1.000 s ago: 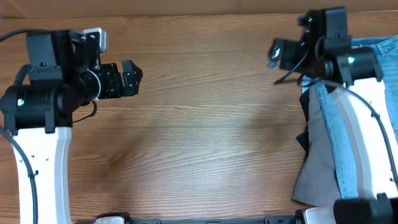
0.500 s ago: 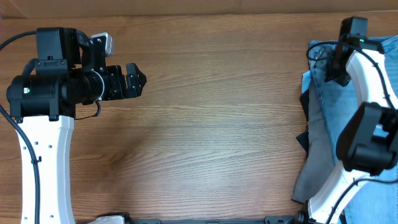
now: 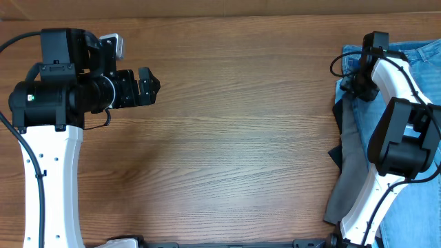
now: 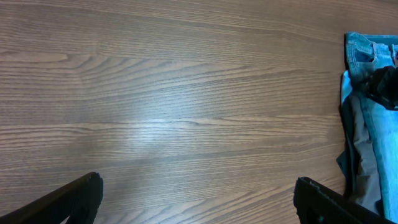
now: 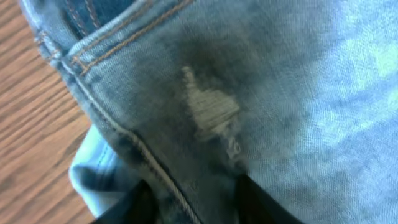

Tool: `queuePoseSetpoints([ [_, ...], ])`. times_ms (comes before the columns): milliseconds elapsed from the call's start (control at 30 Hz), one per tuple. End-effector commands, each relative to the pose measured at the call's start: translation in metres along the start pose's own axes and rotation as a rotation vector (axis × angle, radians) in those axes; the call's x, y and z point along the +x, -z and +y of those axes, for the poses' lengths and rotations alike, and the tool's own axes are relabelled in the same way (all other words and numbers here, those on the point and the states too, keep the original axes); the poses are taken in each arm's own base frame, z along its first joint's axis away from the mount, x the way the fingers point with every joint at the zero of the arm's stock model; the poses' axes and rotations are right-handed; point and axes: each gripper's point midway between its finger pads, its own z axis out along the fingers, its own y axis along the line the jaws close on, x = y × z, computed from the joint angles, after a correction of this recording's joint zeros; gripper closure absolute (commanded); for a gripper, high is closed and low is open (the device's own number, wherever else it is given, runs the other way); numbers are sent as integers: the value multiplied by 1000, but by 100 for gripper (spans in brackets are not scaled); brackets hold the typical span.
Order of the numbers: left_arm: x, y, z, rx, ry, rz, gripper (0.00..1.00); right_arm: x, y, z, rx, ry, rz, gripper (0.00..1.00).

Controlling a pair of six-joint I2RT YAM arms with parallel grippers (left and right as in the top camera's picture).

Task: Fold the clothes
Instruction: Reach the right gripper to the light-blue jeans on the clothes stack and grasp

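Note:
The clothes lie piled at the table's right edge. Light-blue denim jeans (image 3: 419, 54) are on top, grey trousers (image 3: 348, 189) stick out below and a dark piece (image 3: 335, 156) shows at the pile's left side. My right gripper (image 3: 354, 85) is pressed down on the jeans' upper left corner. In the right wrist view its fingers (image 5: 140, 202) are still closing around denim (image 5: 205, 112) by a stitched seam, with the gripper (image 5: 193, 202) narrowed on it. My left gripper (image 3: 147, 85) hovers open over bare wood at the left, far from the pile, with nothing between its fingertips (image 4: 84, 193).
The wooden table (image 3: 241, 138) stretches between the two arms. The left wrist view shows the jeans (image 4: 364, 53) and grey trousers (image 4: 356, 155) at its right edge. The right arm's white link (image 3: 400, 69) lies over the pile.
The right arm swung right and came down onto the jeans' corner, and its fingers narrowed on the denim. The left arm has barely moved and stays open.

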Motion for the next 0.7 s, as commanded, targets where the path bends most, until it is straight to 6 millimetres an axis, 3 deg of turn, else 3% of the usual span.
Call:
queuePoseSetpoints([
  [0, -7, 5, 0, -6, -22, -25, 0, -14, 3, -10, 72, -2, -48, 64],
  [133, -7, 5, 0, -7, -21, -22, 0, -22, 11, -8, 56, -7, -68, 68],
  [433, -6, 5, 0, -7, -19, -18, 0, -38, 25, -2, -54, -13, -80, 62],
  [500, -5, 5, 0, -7, -19, -17, 0, -37, 24, -8, -53, -27, -69, 69],
  [633, -5, 5, 0, -7, -18, -14, 0, -36, 22, -18, -42, -47, -54, 96],
  [667, -5, 5, 0, -7, -18, -15, 0, -36, 22, -21, -40, -52, -50, 96],
])
